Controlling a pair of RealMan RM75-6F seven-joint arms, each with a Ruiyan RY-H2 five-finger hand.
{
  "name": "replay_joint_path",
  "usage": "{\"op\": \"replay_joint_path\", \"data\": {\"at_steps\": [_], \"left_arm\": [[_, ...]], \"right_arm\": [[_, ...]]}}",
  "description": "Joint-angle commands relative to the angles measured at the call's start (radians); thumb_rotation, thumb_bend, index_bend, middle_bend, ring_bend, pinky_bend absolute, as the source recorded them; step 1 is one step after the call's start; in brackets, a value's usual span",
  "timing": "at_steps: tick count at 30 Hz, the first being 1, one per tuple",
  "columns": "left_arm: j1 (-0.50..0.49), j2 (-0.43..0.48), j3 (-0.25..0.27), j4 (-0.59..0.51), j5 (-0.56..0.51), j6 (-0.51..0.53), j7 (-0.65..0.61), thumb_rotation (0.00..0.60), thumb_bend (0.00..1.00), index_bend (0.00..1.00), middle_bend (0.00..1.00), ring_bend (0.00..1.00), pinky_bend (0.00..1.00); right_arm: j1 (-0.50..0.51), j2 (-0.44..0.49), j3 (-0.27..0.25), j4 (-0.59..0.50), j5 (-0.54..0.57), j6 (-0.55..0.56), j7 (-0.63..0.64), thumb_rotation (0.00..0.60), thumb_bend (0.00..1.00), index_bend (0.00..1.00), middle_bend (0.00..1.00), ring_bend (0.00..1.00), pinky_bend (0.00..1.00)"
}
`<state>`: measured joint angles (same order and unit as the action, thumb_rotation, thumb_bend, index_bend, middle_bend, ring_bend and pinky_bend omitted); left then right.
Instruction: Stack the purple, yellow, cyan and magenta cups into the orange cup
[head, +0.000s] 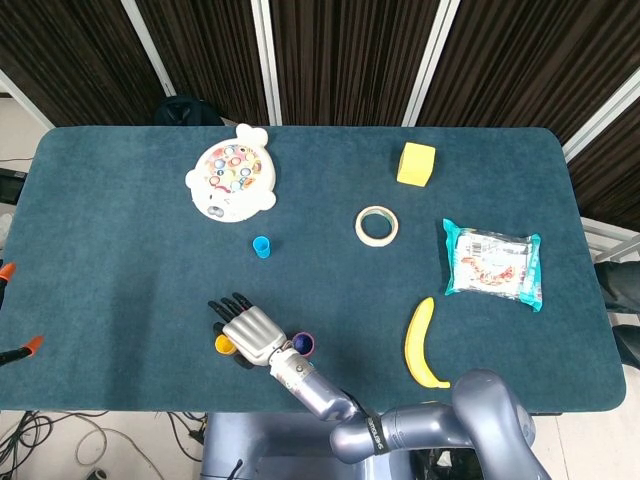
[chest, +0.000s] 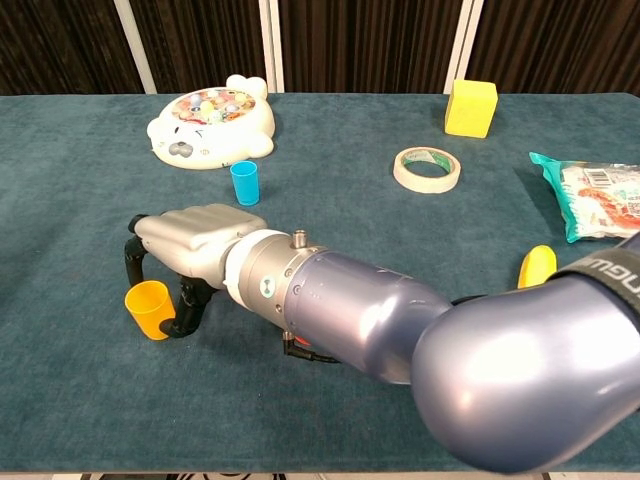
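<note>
Bright even overhead light, soft faint shadows, sharp focus, glossy arm highlights

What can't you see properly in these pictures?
- Magenta cup: found in neither view; perhaps under the silver right hand.
- Orange cup: chest view, only a sliver below the forearm.
- Hand's palm: both views, its back hides whether it holds anything beside the small yellow plastic cup.
- Left hand: outside the chest view; only fingers show at the head view's left edge.

The right arm reaches from the near right across to the near left of the table, its forearm filling much of the chest view. Its right hand (chest: 190, 245) lies palm down, dark fingers (chest: 131, 262) curled toward the tabletop around the small yellow cup.
</note>
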<state>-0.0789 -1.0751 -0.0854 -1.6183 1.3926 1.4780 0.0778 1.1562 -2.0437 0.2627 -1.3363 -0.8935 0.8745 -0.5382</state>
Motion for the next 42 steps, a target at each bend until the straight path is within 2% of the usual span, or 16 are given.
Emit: {"op": "replay_joint_path", "data": {"at_steps": [1, 11, 21, 26, 31, 42], "left_arm": [[0.0, 0.0, 0.0, 0.001, 0.0, -0.001, 0.0, 0.6, 0.0, 0.0, 0.0, 0.0, 0.05], [0.0, -0.001, 0.002, 0.0, 0.003, 0.0, 0.002, 0.6, 0.0, 0.0, 0.0, 0.0, 0.05], [0.0, 0.001, -0.001, 0.002, 0.0, 0.001, -0.003, 0.6, 0.0, 0.0, 0.0, 0.0, 0.05], [0.001, 0.001, -0.001, 0.0, 0.003, 0.006, -0.002, 0.6, 0.0, 0.0, 0.0, 0.0, 0.05], [0.003, 0.0, 0.0, -0.001, 0.004, 0.009, 0.003, 0.6, 0.0, 0.0, 0.0, 0.0, 0.05], [0.004, -0.003, 0.002, -0.004, 0.007, 0.012, 0.013, 0.6, 0.0, 0.0, 0.0, 0.0, 0.05]], "right_arm": [[-0.001, -0.002, 0.001, 0.005, -0.002, -0.003, -0.001, 0.6, 0.4, 0.37, 0.0, 0.01, 0.02], [-0.008, -0.008, 0.01, 0.005, -0.006, -0.004, 0.006, 0.6, 0.41, 0.46, 0.0, 0.01, 0.04], [-0.019, 0.029, 0.029, -0.045, 0.006, 0.001, -0.002, 0.6, 0.41, 0.47, 0.0, 0.01, 0.04], [-0.034, 0.098, 0.046, -0.126, 0.027, 0.014, -0.015, 0.6, 0.41, 0.47, 0.0, 0.01, 0.04], [-0.061, 0.192, 0.041, -0.227, 0.028, 0.042, -0.037, 0.6, 0.41, 0.47, 0.0, 0.01, 0.04], [-0.154, 0.4, -0.024, -0.446, -0.008, 0.082, -0.016, 0.6, 0.4, 0.47, 0.0, 0.01, 0.04]]}}
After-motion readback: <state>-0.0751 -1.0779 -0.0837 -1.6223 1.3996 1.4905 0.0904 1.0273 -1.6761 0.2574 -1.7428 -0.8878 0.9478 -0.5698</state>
